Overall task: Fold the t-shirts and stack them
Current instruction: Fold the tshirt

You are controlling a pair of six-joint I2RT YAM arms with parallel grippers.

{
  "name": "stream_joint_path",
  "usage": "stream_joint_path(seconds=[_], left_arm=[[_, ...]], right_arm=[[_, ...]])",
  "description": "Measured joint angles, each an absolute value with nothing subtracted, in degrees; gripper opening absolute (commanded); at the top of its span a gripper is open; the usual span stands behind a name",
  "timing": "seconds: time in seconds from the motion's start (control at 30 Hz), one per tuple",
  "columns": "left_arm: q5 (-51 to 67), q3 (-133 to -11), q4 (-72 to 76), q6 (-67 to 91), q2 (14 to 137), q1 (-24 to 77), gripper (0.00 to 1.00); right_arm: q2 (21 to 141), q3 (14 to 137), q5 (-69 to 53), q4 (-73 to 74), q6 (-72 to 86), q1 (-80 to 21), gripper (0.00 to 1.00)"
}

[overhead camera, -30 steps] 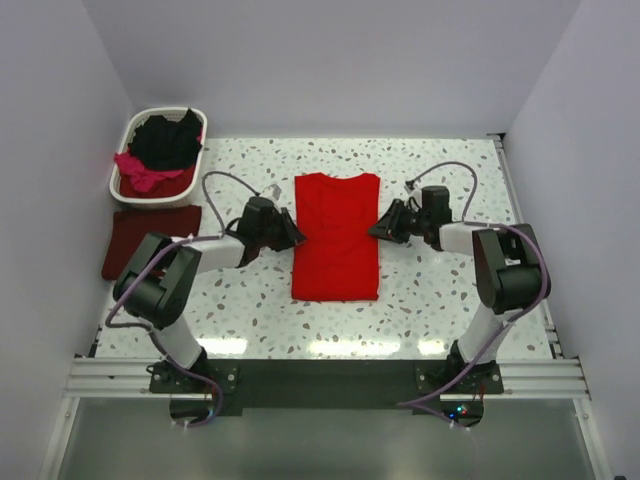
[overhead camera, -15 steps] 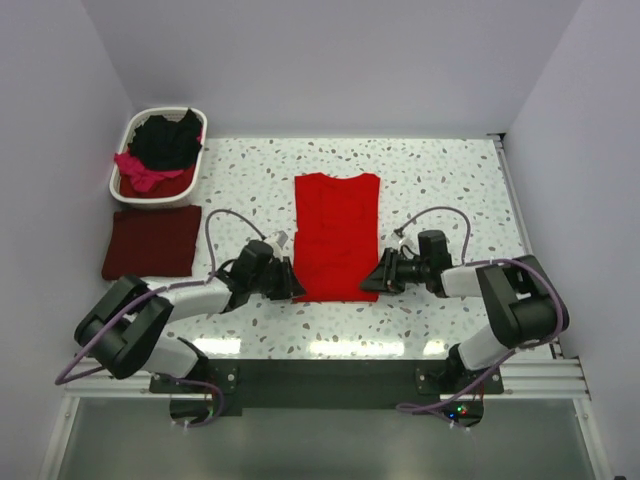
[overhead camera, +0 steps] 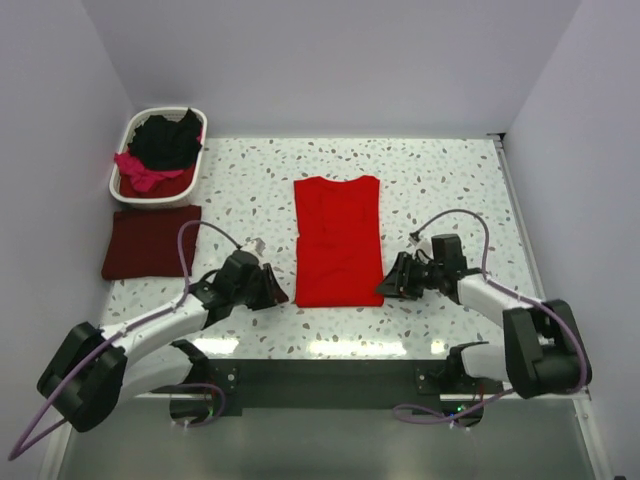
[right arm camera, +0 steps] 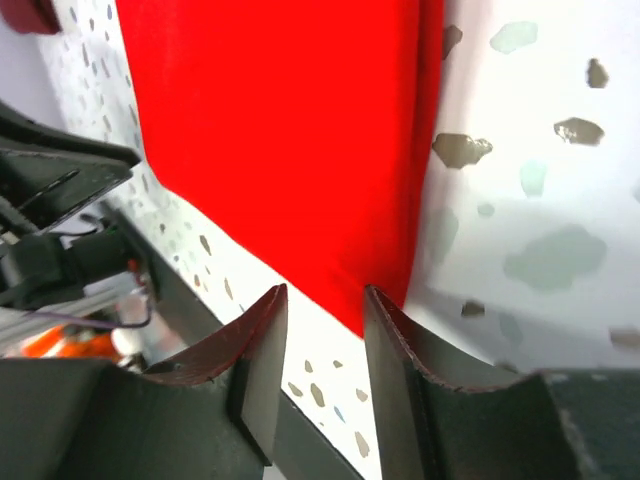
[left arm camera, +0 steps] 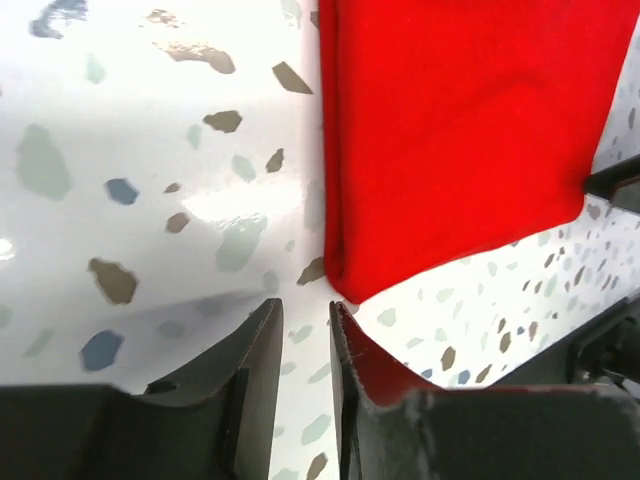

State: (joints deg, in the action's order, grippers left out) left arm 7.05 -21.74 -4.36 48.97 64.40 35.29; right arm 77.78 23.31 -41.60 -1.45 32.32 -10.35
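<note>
A bright red t-shirt [overhead camera: 338,240] lies flat on the table, folded into a long strip. My left gripper [overhead camera: 278,292] is low at its near left corner. In the left wrist view the jaws [left arm camera: 305,310] stand a little apart and empty, just short of the red corner [left arm camera: 440,130]. My right gripper [overhead camera: 385,287] is at the near right corner, open [right arm camera: 325,295], with the tip of the red cloth [right arm camera: 290,130] between its fingertips. A folded dark maroon t-shirt [overhead camera: 150,242] lies at the left. Black [overhead camera: 165,140] and magenta-pink [overhead camera: 140,172] shirts lie in the basket.
The white laundry basket [overhead camera: 122,150] stands at the back left, just behind the maroon shirt. The speckled table [overhead camera: 440,180] has white walls on three sides. A black rail runs along the near edge close under both grippers.
Both grippers have moved down along the sides of the red shirt, from its middle to its near corners. The shirt has shifted slightly toward the near edge.
</note>
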Motion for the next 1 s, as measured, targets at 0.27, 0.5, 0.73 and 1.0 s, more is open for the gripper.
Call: stream_joint_path(seconds=[0.27, 0.5, 0.73, 1.0], left_arm=[[-0.5, -28.4, -19.3, 48.4, 63.0, 39.1, 0.67], [-5.8, -37.8, -23.7, 48.4, 73.9, 45.6, 0.66], [-8.5, -42.8, -23.9, 48.1, 81.6, 48.4, 0.58], [-9.5, -44.2, -24.3, 47.4, 86.1, 49.7, 0.45]], right_arm=[[63.0, 32.4, -21.5, 21.1, 28.6, -22.0, 0.56], [65.7, 34.8, -7.3, 29.1, 30.2, -29.1, 0.55], [69.9, 36.5, -3.7, 30.0, 31.2, -31.2, 0.55], [76.6, 38.3, -2.6, 29.0, 32.0, -33.2, 0.54]])
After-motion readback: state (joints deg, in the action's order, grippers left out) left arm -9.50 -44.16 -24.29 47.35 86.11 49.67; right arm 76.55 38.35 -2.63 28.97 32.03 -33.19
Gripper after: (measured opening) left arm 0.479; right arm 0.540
